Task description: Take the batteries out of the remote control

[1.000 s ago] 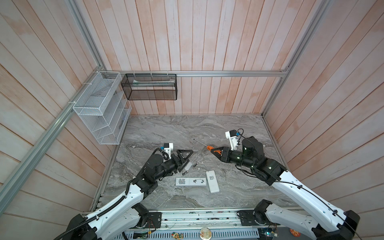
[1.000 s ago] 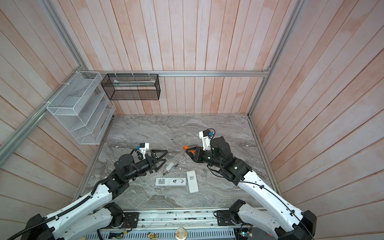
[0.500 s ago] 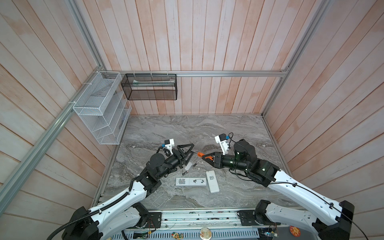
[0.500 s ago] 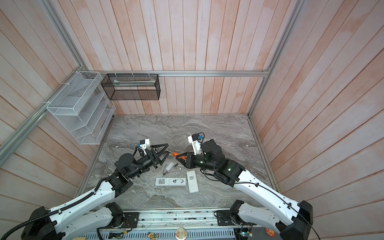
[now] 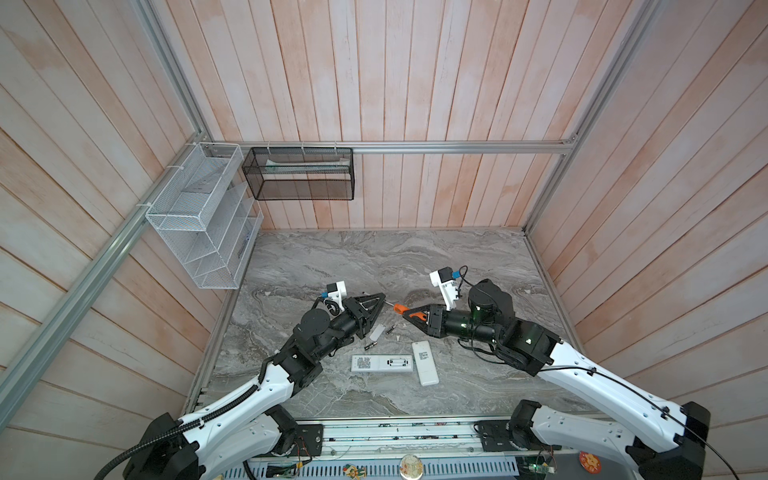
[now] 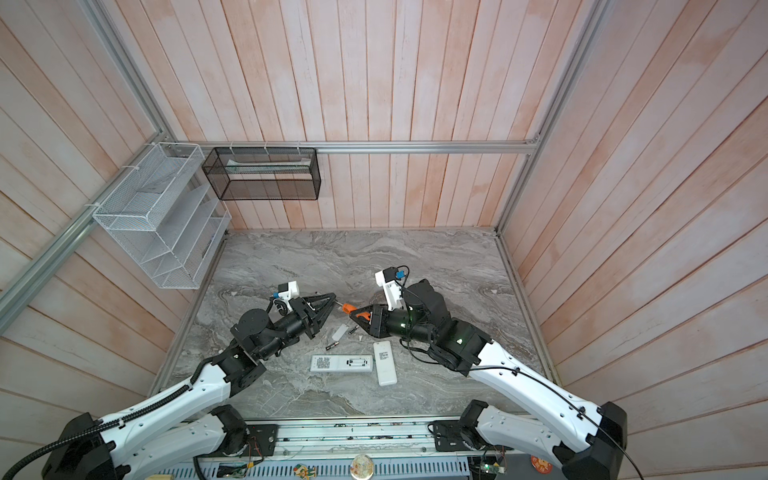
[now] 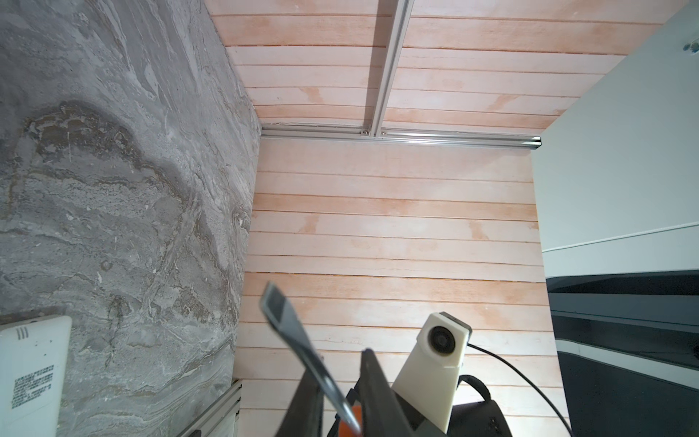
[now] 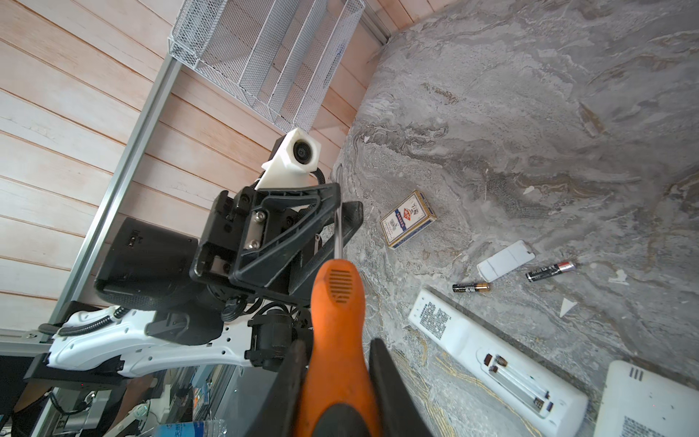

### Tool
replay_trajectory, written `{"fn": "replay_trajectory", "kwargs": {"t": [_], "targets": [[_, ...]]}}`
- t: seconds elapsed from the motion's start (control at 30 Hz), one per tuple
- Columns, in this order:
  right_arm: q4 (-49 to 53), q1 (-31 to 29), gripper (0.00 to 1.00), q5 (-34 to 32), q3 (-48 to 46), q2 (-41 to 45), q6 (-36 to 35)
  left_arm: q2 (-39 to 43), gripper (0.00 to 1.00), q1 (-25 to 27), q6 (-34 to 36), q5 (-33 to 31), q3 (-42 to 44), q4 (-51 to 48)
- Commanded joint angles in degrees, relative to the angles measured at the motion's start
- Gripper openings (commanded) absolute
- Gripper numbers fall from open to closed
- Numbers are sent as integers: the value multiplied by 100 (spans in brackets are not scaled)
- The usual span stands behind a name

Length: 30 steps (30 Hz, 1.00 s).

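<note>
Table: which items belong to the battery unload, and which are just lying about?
Job: open remote, second remote, loose batteries, detached cover, screwdriver.
Lying about: small printed box, white scraps, white wire rack, black mesh basket.

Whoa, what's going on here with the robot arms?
Both arms have one orange screwdriver: the right gripper holds its handle, and the left gripper pinches the metal end. Two batteries lie loose on the table beside a white cover. The long remote has its battery slot open and empty. The other remote lies face down.
</note>
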<state>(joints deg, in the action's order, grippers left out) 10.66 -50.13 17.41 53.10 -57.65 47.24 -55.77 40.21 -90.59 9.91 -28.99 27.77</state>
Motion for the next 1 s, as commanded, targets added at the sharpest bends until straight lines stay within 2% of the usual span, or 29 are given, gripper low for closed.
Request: {"fn": "replay_trajectory", "kwargs": {"t": [0.0, 0.07, 0.17, 0.2, 0.23, 0.33, 0.4, 0.47, 0.6, 0.73, 0.83, 0.97], "targets": [[-133, -50, 0, -12, 98, -39, 46, 88, 10, 7, -48, -147, 86, 113], [-132, -50, 0, -13, 113, -60, 41, 92, 0, 9, -69, -156, 122, 141], [-126, -51, 0, -11, 112, -90, 51, 117, 0, -20, -91, -142, 172, 121], [-109, -50, 4, 10, 111, -94, 56, 127, 0, -44, -93, -110, 191, 100], [-66, -50, 13, 25, 130, -97, 38, 137, 0, -74, -82, -76, 199, 84], [346, 3, 52, 22, 314, -93, -118, 204, 0, -209, -4, 127, 198, -79], [723, 146, 67, 190, 459, -106, -266, 235, 0, -381, 252, 400, 68, -468], [1214, 370, 76, 503, 659, -192, -492, 213, 0, -565, 690, 771, -233, -1089], [2483, 557, 81, 938, 1322, -699, -1329, 18, 0, -772, 1676, 1376, -896, -2168], [3320, 427, 81, 1127, 1893, -1290, -2018, -336, 0, -812, 2066, 1988, -1281, -2337], [3499, 239, 81, 1011, 2131, -1550, -2242, -609, 0, -809, 2306, 2328, -1581, -2499], [3358, 76, 79, 1056, 2122, -1654, -2232, -724, 0, -804, 2576, 2395, -1924, -2890]]}}
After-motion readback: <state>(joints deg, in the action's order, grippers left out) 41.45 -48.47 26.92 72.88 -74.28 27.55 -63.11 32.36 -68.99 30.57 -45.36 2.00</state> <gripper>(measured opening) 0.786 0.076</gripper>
